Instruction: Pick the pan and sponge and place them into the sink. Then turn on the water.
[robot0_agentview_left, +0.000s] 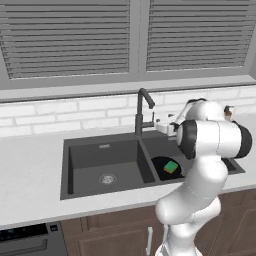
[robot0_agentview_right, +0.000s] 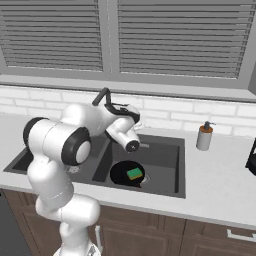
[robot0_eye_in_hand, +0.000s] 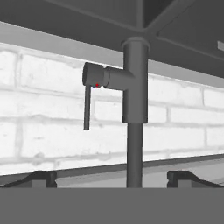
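The sponge (robot0_agentview_right: 134, 173) lies on the pan (robot0_agentview_right: 122, 172) in the sink's (robot0_agentview_right: 165, 187) right basin.

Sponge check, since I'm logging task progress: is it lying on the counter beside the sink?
No. The sponge lies on the pan inside the right basin of the sink.

The arm (robot0_agentview_left: 200, 165) was glossy white, built of rounded tubular segments with dark bands and black caps at its joints; the pincer (robot0_eye_in_hand: 111, 177) carried two small dark fingertips.
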